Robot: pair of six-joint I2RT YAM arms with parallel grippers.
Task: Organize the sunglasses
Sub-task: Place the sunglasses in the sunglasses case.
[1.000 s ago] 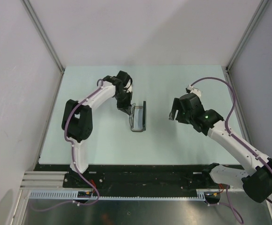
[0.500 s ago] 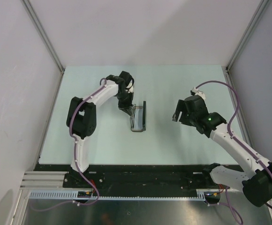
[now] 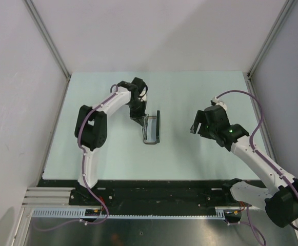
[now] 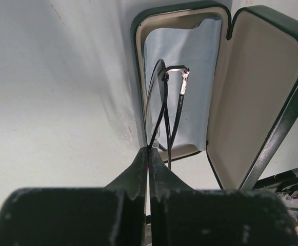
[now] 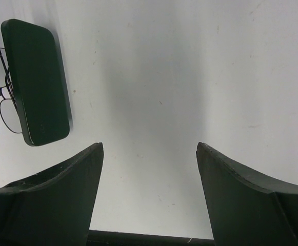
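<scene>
The sunglasses (image 4: 165, 102), thin dark wire frames, hang folded over the open black case (image 4: 256, 92), just above the pale blue cloth (image 4: 190, 51) lining its lower half. My left gripper (image 4: 149, 151) is shut on the frame's near end, at the case's left rim. From above, the left gripper (image 3: 138, 120) sits beside the case (image 3: 152, 128). In the right wrist view the sunglasses (image 5: 2, 110) show behind the raised lid (image 5: 36, 82). My right gripper (image 5: 150, 148) is open over bare table, well to the right of the case, holding nothing.
The pale table (image 3: 190, 92) is boxed in by white walls with metal posts at the back corners. The black rail (image 3: 154, 189) carrying both arm bases runs along the near edge.
The right gripper has drawn back a little to the right, away from the case. The left arm's elbow has shifted slightly; its gripper stays at the case, holding the sunglasses.
</scene>
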